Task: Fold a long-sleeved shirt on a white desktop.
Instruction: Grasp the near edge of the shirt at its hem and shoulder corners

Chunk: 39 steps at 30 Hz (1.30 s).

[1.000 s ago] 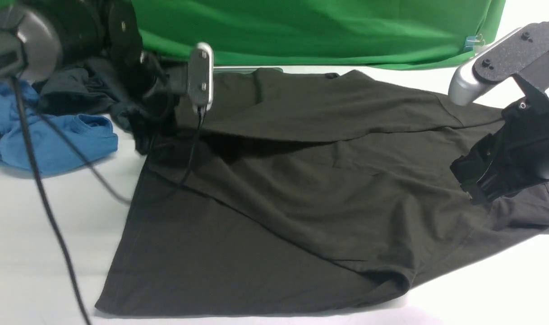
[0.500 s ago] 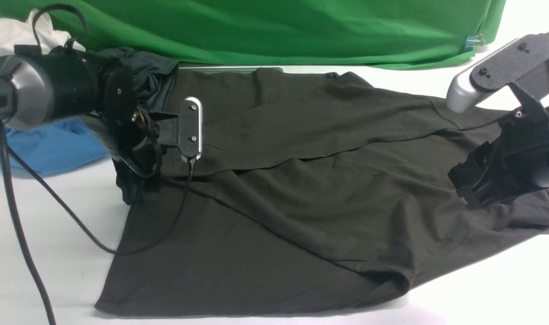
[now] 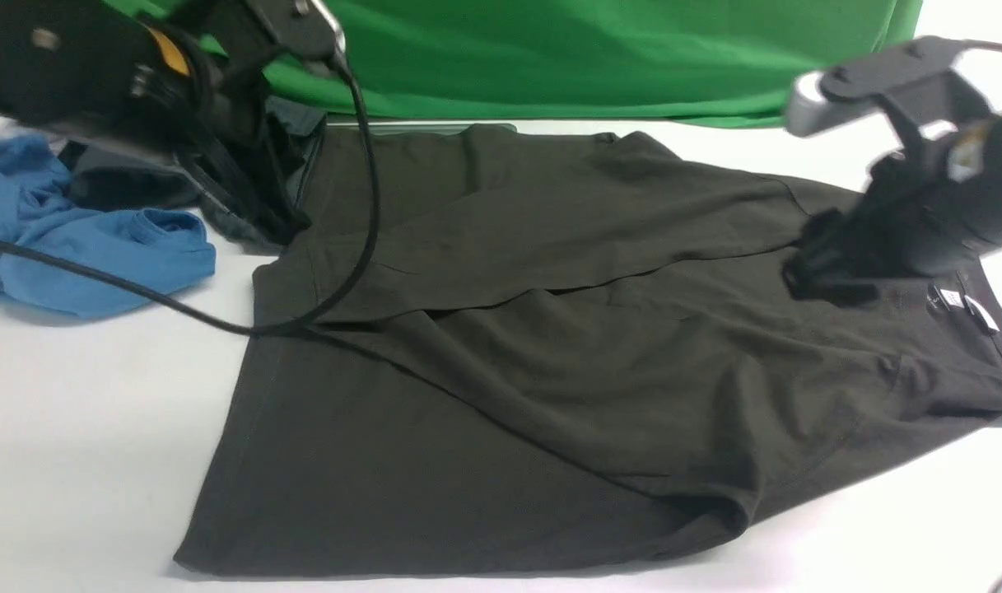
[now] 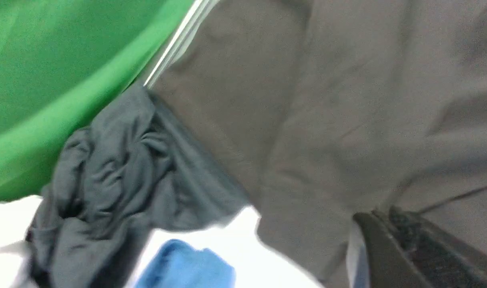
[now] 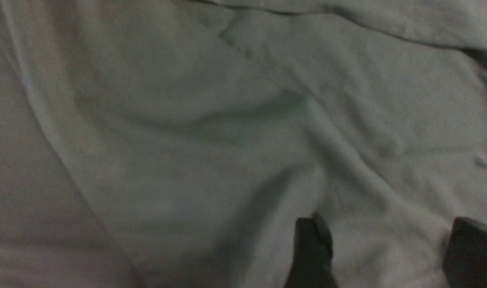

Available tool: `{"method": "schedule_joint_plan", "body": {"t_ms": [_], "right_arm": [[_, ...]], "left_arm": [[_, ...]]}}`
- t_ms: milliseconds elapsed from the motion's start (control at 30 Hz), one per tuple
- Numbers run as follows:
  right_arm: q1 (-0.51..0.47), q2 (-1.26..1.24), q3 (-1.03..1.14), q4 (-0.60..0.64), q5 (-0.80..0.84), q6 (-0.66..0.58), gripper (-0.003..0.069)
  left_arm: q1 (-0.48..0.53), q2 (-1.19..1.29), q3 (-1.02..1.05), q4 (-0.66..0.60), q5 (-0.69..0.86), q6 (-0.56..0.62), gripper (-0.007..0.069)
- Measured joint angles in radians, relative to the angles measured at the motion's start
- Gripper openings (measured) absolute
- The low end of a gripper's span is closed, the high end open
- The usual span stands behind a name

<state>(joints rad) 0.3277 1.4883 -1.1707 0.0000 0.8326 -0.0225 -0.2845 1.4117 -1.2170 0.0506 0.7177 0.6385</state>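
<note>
Plain brownish-black long-sleeved shirt, white neck label, on white desktop; bright green cloth along far edge; bright blue garment, bluish-charcoal garment toward far left corner.

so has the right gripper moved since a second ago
Yes. The right gripper has shifted to the robot's left and closer to the green cloth, uncovering the white neck label on the long-sleeved shirt.

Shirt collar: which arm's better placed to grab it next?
Likely right: right gripper hovers over the long-sleeved shirt beside its neck label, jaws apart; left gripper is shut, at the opposite end.
</note>
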Motion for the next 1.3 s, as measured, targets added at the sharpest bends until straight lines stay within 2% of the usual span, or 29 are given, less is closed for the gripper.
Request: {"method": "schedule_joint_plan", "body": {"t_ms": [133, 300, 367, 467, 600, 667, 733, 833, 967, 1100, 1167, 1200, 1233, 1300], "right_arm": [[-0.006, 0.111, -0.094, 0.000, 0.009, -0.053, 0.0459], [-0.024, 0.181, -0.161, 0.000, 0.048, -0.082, 0.0459], [-0.029, 0.186, -0.168, 0.000, 0.084, -0.085, 0.0450], [-0.030, 0.174, -0.170, 0.013, 0.129, -0.086, 0.0417], [-0.030, 0.139, -0.170, 0.044, 0.203, -0.091, 0.0339], [-0.026, 0.111, -0.170, 0.051, 0.219, -0.096, 0.0316], [-0.018, 0.088, -0.170, 0.054, 0.231, -0.097, 0.0311], [0.011, 0.047, -0.170, 0.055, 0.240, -0.097, 0.0307], [0.056, -0.013, -0.170, 0.060, 0.242, -0.099, 0.0307], [0.078, -0.064, -0.170, 0.062, 0.259, -0.101, 0.0307], [0.082, -0.088, -0.170, 0.062, 0.273, -0.101, 0.0307], [0.082, -0.090, -0.170, 0.062, 0.275, -0.101, 0.0307], [0.083, -0.109, -0.170, 0.052, 0.284, -0.100, 0.0307], [0.083, -0.125, -0.161, 0.031, 0.288, -0.082, 0.0307]], "left_arm": [[-0.071, -0.094, 0.141, -0.024, 0.098, -0.024, 0.0017], [-0.101, -0.119, 0.324, -0.051, 0.126, -0.006, 0.0020], [-0.103, -0.116, 0.435, -0.094, 0.093, 0.095, 0.0042], [-0.103, -0.113, 0.531, -0.149, -0.001, 0.251, 0.0104], [-0.104, -0.090, 0.634, -0.146, -0.110, 0.425, 0.0265], [-0.104, -0.065, 0.668, -0.101, -0.154, 0.443, 0.0360], [-0.104, -0.037, 0.680, -0.045, -0.185, 0.414, 0.0412], [-0.104, 0.008, 0.683, 0.057, -0.213, 0.321, 0.0443], [-0.105, 0.047, 0.671, 0.144, -0.234, 0.274, 0.0426], [-0.105, 0.061, 0.665, 0.172, -0.236, 0.259, 0.0345], [-0.106, 0.060, 0.661, 0.177, -0.229, 0.232, 0.0248], [-0.106, 0.059, 0.659, 0.177, -0.228, 0.229, 0.0224], [-0.106, 0.058, 0.649, 0.177, -0.199, 0.205, 0.0122], [-0.106, 0.046, 0.634, 0.172, -0.150, 0.192, 0.0052]]}}
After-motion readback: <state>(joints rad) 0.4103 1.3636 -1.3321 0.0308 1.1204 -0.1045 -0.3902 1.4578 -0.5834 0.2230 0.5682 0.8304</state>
